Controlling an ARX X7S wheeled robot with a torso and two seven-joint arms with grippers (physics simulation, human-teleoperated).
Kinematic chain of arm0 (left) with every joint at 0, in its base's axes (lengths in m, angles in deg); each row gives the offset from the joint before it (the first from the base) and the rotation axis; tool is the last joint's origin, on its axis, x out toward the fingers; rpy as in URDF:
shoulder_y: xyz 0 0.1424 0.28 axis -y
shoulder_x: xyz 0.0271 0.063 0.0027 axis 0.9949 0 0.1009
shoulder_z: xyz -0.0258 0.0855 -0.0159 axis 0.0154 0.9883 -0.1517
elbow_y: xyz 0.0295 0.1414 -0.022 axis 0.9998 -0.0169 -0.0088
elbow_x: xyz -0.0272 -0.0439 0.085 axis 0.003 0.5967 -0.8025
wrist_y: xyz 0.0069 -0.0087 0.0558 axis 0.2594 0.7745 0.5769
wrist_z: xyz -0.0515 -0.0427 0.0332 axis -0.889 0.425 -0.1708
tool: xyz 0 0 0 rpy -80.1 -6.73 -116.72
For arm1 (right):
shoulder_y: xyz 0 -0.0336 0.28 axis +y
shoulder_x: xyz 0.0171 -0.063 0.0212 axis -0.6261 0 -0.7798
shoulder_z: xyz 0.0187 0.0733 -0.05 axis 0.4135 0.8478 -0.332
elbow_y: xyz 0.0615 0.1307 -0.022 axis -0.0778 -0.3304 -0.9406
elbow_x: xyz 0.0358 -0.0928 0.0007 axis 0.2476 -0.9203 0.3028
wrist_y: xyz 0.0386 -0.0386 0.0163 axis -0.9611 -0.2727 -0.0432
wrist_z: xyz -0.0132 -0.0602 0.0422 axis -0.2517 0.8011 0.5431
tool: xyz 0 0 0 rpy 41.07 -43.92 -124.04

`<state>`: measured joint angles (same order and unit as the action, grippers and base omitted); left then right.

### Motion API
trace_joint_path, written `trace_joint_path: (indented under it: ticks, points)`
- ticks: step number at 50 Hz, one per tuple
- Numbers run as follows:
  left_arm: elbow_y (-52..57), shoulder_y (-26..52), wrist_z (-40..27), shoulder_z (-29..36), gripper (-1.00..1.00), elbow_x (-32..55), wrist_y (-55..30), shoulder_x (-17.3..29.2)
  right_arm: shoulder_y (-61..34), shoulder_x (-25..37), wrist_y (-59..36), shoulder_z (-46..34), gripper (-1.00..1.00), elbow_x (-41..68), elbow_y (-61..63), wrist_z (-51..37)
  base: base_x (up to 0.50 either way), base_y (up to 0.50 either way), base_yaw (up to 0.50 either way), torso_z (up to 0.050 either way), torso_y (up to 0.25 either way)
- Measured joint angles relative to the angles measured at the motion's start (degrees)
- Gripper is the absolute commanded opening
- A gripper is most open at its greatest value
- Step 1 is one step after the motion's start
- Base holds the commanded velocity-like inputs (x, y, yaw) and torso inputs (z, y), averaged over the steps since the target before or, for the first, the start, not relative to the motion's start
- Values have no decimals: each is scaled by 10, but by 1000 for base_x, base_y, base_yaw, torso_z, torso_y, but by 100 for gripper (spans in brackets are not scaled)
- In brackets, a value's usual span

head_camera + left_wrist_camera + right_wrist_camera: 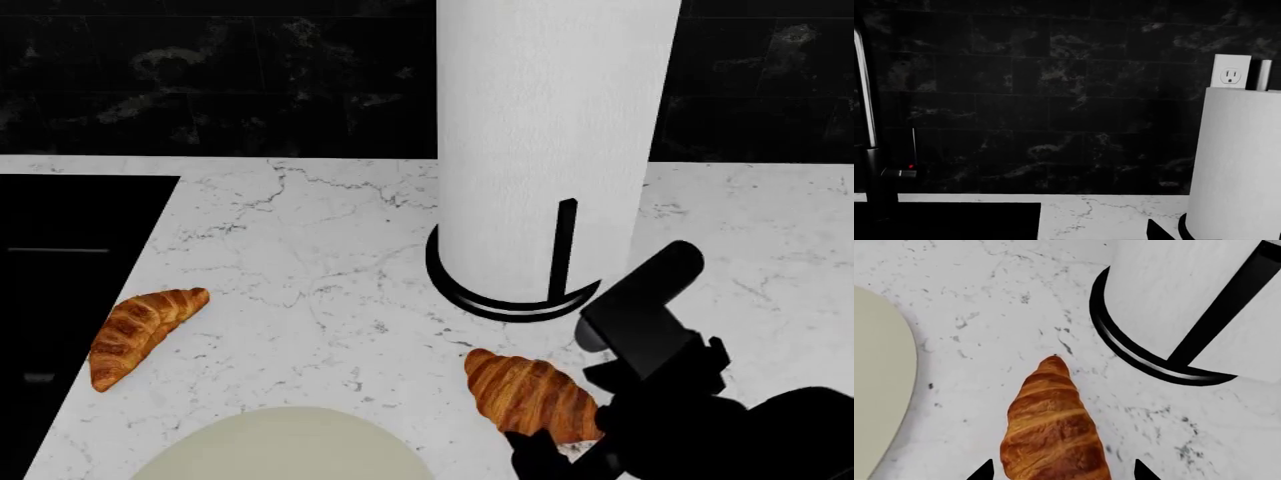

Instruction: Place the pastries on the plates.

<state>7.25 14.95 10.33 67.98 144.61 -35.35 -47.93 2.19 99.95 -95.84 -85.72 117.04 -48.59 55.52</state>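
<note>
Two golden-brown croissants lie on the white marble counter. One croissant [140, 335] is at the left, beside the black sink. The other croissant [534, 395] [1051, 430] lies in front of the paper-towel roll. My right gripper [1062, 471] is open and low over this one, a dark fingertip [984, 471] on each side of its wide end, not closed on it. A pale beige plate [287, 445] [877, 390] sits at the near edge, between the two pastries. Of my left gripper, one fingertip [1157, 232] shows, spread wide above the counter and holding nothing.
A tall white paper-towel roll [554, 140] [1237, 165] stands on a black ring base [514, 298] [1141, 360] just behind the right croissant. The black sink [67, 280] and its faucet [864, 100] are at the left. A black tiled backsplash carries an outlet [1231, 72].
</note>
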Motion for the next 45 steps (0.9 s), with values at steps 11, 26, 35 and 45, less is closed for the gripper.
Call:
trace_joint_path:
  ticks: [11,26,35,45]
  points:
    - [4,2,-12,0,100,17,-1,4,2,-6,5,-6,-100,-4,-12,1,0,0,0,0,0]
    - [8,-5,-14,1,100,18,6,6,2,-6,5,-3,-100,7,-10,-3,0,0,0,0,0]
    - [4,-7,-4,9,100,2,14,4,2,9,-7,11,-100,26,49,-13,0,0,0,0,0]
    - [-4,-8,12,22,100,-25,26,-2,-10,38,-44,57,-100,88,165,-38,0,0,0,0,0]
